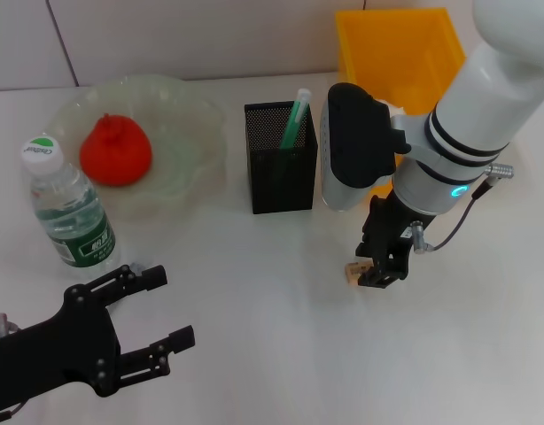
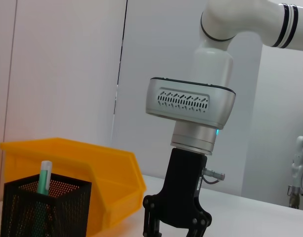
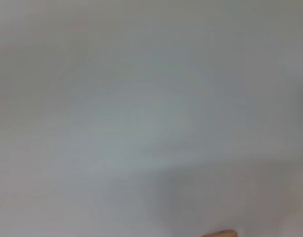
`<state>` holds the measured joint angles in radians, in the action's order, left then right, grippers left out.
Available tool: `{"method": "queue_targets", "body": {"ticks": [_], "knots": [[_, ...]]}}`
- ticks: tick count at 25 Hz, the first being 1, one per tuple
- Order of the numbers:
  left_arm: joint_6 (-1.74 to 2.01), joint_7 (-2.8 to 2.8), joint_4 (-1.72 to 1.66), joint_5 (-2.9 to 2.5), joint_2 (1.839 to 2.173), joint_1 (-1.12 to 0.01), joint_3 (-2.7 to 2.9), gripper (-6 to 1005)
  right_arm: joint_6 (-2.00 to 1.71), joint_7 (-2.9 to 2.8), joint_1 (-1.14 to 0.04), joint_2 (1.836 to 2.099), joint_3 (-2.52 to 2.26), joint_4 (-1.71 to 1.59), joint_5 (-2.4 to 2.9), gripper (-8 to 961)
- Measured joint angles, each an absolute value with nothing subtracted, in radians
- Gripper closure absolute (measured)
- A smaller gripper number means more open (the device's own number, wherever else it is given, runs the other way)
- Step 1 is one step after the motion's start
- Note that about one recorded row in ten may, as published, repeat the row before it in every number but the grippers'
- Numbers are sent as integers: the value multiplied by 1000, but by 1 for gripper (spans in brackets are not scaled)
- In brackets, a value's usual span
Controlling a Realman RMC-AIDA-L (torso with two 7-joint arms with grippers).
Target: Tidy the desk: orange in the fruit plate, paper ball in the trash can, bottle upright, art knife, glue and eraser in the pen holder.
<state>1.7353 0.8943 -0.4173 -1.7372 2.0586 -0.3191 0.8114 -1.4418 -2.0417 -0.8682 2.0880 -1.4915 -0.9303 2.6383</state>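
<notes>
The orange point(image 1: 115, 150) lies in the pale-green fruit plate point(image 1: 197, 133) at the back left. The bottle point(image 1: 68, 208) stands upright in front of the plate. The black mesh pen holder point(image 1: 281, 173) stands at the middle with a green stick point(image 1: 297, 119) in it. The yellow trash can point(image 1: 396, 53) is at the back right. The tan eraser point(image 1: 353, 272) lies on the table at the fingertips of my right gripper point(image 1: 378, 268), which points down with its fingers apart point(image 2: 176, 231). I cannot tell if they touch it. My left gripper point(image 1: 172, 307) is open and empty at the front left. The paper ball and art knife are out of view.
The white table point(image 1: 272, 354) stretches across the front. The left wrist view shows the pen holder point(image 2: 45, 210) in front of the trash can point(image 2: 92, 177). The right wrist view shows bare table with a tan sliver point(image 3: 218, 233) at its edge.
</notes>
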Motion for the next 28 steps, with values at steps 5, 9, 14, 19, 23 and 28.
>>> {"method": "queue_targets", "body": {"ticks": [5, 9, 14, 19, 23, 28], "knots": [[1736, 895, -417, -1738, 2059, -319, 811, 185, -1419, -2036, -883, 2088, -1493, -894, 2633, 562], [1738, 895, -417, -1738, 2058, -318, 811, 185, -1412, -2034, -892, 2088, -1501, -878, 2624, 568], [1738, 896, -417, -1738, 2057, -318, 811, 185, -1402, -2033, -892, 2088, -1520, -868, 2624, 576], [1738, 896, -417, -1738, 2057, -317, 812, 185, -1402, -2033, -895, 2087, -1519, -864, 2624, 644], [1738, 896, -417, -1738, 2057, -318, 812, 185, -1408, -2033, -885, 2086, -1508, -889, 2615, 712], [1740, 896, -417, -1738, 2057, -318, 811, 184, -1463, -2052, -818, 2084, -1394, -1096, 2540, 702]]}}
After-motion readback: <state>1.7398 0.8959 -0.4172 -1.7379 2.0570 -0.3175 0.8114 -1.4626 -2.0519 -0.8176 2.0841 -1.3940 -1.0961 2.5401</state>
